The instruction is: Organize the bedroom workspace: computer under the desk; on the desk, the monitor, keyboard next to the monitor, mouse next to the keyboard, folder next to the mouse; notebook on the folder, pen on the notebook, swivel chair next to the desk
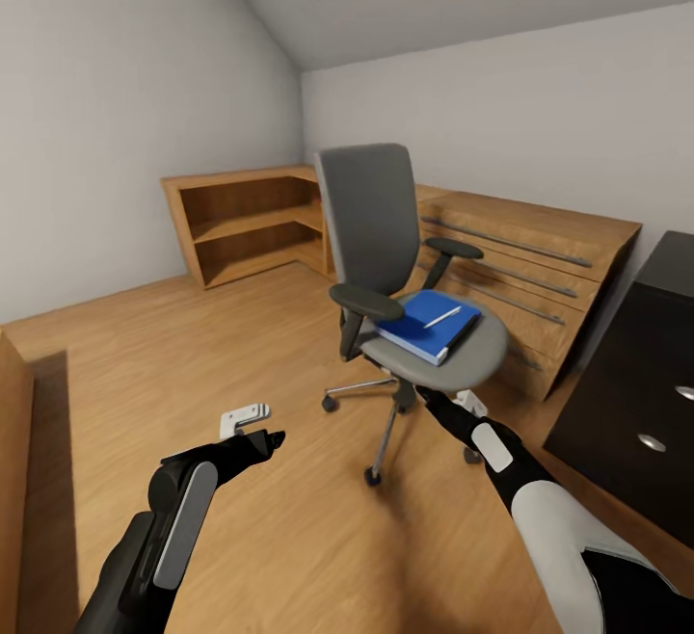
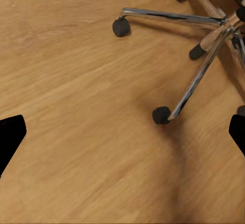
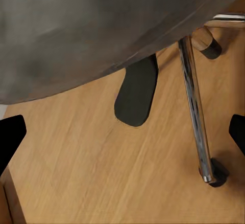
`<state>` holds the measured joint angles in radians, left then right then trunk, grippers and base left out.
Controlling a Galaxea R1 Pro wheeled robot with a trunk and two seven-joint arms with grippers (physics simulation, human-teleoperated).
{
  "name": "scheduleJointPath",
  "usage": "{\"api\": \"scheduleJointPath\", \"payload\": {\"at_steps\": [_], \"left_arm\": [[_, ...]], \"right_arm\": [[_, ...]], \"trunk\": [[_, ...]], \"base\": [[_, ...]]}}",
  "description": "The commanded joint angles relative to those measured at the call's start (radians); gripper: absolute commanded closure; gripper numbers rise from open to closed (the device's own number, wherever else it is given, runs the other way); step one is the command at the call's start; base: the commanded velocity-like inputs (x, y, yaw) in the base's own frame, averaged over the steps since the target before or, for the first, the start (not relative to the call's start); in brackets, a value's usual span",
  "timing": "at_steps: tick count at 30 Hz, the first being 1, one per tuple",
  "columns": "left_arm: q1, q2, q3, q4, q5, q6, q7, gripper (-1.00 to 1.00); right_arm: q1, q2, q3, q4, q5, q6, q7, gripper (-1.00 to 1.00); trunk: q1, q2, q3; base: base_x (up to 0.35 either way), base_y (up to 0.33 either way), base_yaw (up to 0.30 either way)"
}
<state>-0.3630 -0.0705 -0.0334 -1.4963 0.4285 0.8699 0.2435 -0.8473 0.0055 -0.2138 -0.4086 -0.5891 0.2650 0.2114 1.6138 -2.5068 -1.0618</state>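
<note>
Right gripper [image 1: 453, 409] reaches under swivel chair [image 1: 386, 258] seat, jaws spread; left gripper [image 1: 253, 429] spread, empty; folder [image 1: 429, 324] long axis toward chair back.

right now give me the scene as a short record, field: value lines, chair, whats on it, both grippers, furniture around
swivel chair: upright on the wood floor, seat facing the robot
folder: blue, flat on the chair seat
pen: white, lying on top of the folder
notebook: cannot tell
left gripper: open, empty, over bare floor left of the chair
right gripper: open, empty, just below the seat's front edge
desk: black drawers with silver knobs, at right
wooden chest: behind the chair
wooden shelf: against the far wall
</note>
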Motion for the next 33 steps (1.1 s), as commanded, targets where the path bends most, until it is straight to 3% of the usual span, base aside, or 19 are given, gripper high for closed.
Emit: {"api": "scheduleJointPath", "payload": {"at_steps": [1,14,21,33], "left_arm": [[-0.001,0.0,0.0,-0.001,0.011,0.003,0.01,-1.0],[-0.001,0.0,0.0,0.007,0.011,0.003,0.01,-1.0],[-0.001,0.0,0.0,0.01,0.01,0.003,0.01,-1.0],[-0.001,0.0,0.0,0.01,0.009,0.003,0.011,-1.0]], "right_arm": [[-0.001,0.001,-0.01,-0.002,-0.011,0.007,0.003,-1.0],[-0.001,-0.001,-0.01,-0.002,-0.009,0.008,0.003,-1.0],[-0.001,-0.002,-0.011,-0.002,-0.009,0.008,0.003,-1.0],[-0.001,-0.009,-0.013,-0.002,-0.011,0.008,0.004,-1.0]], "trunk": [[0.0,0.0,-0.001],[0.0,0.0,-0.001],[0.0,0.0,-0.001],[0.0,0.0,-0.001]], "base": [[0.237,0.01,0.0],[0.168,0.075,0.0],[-0.29,-0.051,0.0],[-0.224,-0.223,0.0]]}}
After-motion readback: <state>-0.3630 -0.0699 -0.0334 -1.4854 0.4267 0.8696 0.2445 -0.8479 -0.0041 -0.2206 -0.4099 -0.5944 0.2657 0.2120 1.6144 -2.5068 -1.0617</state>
